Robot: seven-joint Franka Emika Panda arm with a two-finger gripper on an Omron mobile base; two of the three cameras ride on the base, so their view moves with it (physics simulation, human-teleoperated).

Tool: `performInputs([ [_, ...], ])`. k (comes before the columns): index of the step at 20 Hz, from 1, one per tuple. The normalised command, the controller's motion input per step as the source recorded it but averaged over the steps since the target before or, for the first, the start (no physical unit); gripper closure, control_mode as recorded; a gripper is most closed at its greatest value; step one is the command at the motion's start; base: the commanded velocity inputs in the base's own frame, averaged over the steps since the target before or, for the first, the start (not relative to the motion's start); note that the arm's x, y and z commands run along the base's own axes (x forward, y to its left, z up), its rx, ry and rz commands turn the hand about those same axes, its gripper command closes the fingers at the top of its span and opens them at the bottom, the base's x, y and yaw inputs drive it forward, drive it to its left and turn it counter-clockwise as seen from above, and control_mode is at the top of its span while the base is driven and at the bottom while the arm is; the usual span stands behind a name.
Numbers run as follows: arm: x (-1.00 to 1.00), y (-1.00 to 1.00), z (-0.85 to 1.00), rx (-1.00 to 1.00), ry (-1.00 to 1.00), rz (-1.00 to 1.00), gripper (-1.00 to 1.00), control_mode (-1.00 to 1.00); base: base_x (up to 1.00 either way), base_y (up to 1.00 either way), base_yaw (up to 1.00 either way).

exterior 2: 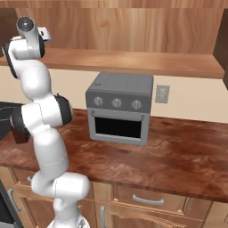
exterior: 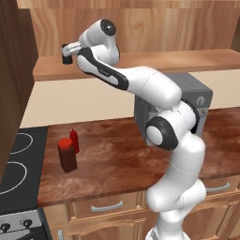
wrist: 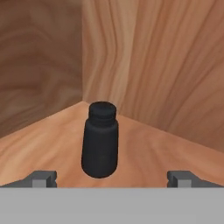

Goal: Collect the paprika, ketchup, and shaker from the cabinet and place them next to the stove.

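Paprika (exterior: pixel 66 157) and ketchup (exterior: pixel 74 140) both stand on the wooden counter (exterior: pixel 122 159) near its left edge, just beside the stove (exterior: pixel 16 166). Ketchup stands right behind the paprika, touching or nearly so, can't tell which. So two of three look done; shaker is the one still to grasp.

Shaker (wrist: pixel 100 139) stands upright on the cabinet (exterior: pixel 140 63) shelf plank, near the back left corner where side panel meets back panel. Arm reaches up to the left end of that shelf in the left base view. Gripper (wrist: pixel 112 179) sits level with the shaker, aimed straight at it. Jaws stand fully spread, nothing between them yet. Fingertips (wrist: pixel 43 178) show low on either side of the shaker base, well clear of it. Shaker is roughly centred between them, slightly toward the left tip.

Step, as I judge it: approach for the grasp on the last item. Next move needs a short push forward so the fingers straddle the body below the narrower top, then a close. Then lift clear of the plank, pull back out of the cabinet, and carry down to the counter by the other two.

Risk: shaker is small and light-looking; a nudge could tip it or push it into the corner. Toaster oven (exterior 2: pixel 119 108) sits on the counter below the shelf; keep the elbow off it on the way down.
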Motion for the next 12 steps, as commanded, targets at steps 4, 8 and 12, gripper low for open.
performInputs([
  [4,0.1,0.21,0.0,0.0,0.0,0.0,-1.0,-1.0,0.0,0.0,0.0],
  [8,0.12,0.14,0.0,0.0,0.0,0.0,-1.0,-1.0,0.0,0.0,0.0],
  [12,0.12,0.18,0.0,0.0,0.0,0.0,-1.0,-1.0,0.0,0.0,0.0],
])
